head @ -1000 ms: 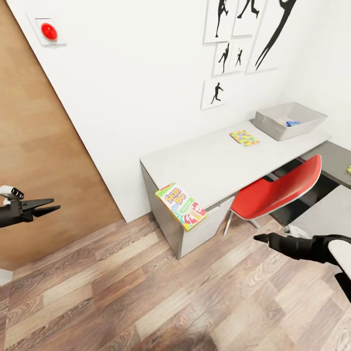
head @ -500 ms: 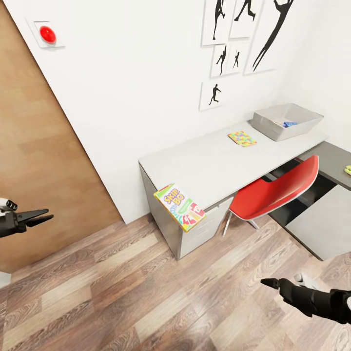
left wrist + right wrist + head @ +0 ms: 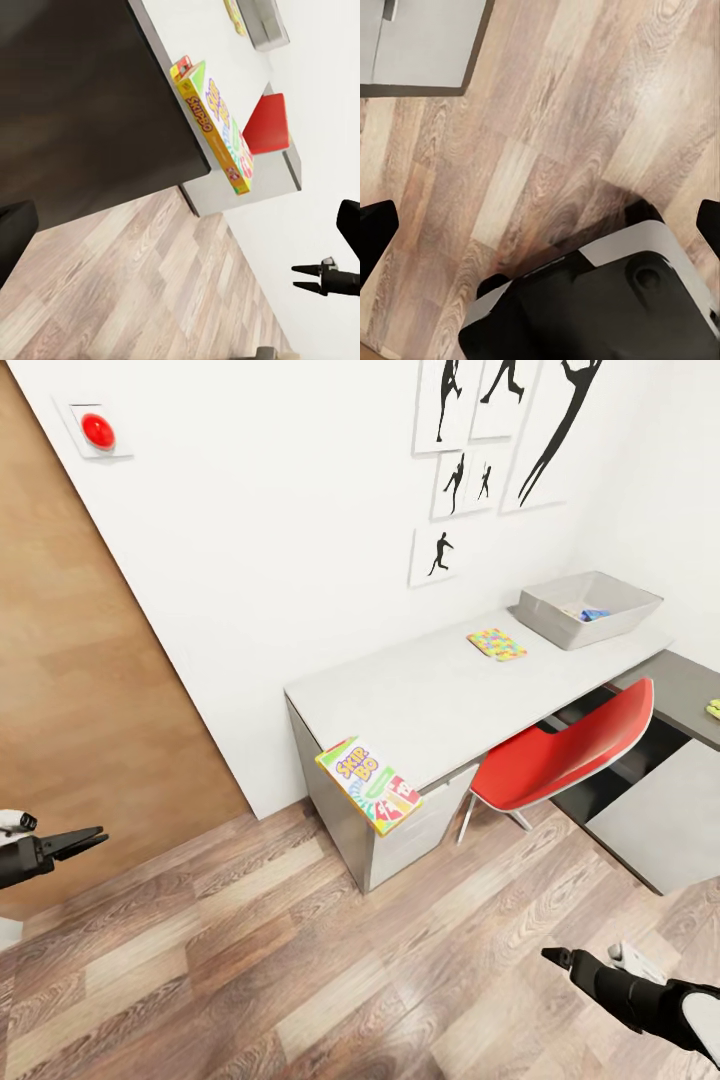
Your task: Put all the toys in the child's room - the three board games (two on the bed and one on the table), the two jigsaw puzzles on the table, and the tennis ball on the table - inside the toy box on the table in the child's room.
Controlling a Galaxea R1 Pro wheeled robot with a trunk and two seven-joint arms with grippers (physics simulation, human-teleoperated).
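Bright, even simulator light, soft shadows, clean render.
No visible lamp; the white wall (image 3: 300,540) and table (image 3: 440,690) top are near blown out, no hard glare. Dark shade sits under the table behind the red chair (image 3: 560,750). Head view bends straight lines toward its edges: the wooden door (image 3: 90,690) leans hard. Wood floor (image 3: 330,970) grain is sharp. Left wrist view has a large dark blurry surface (image 3: 82,97), probably the door in shade. Right wrist view shows a soft shadow on the planks beside the robot base (image 3: 607,307).

Table (image 3: 430,700) — SKIP-BO box (image 3: 370,784), 1 puzzle (image 3: 497,644), toy box (image 3: 590,607).
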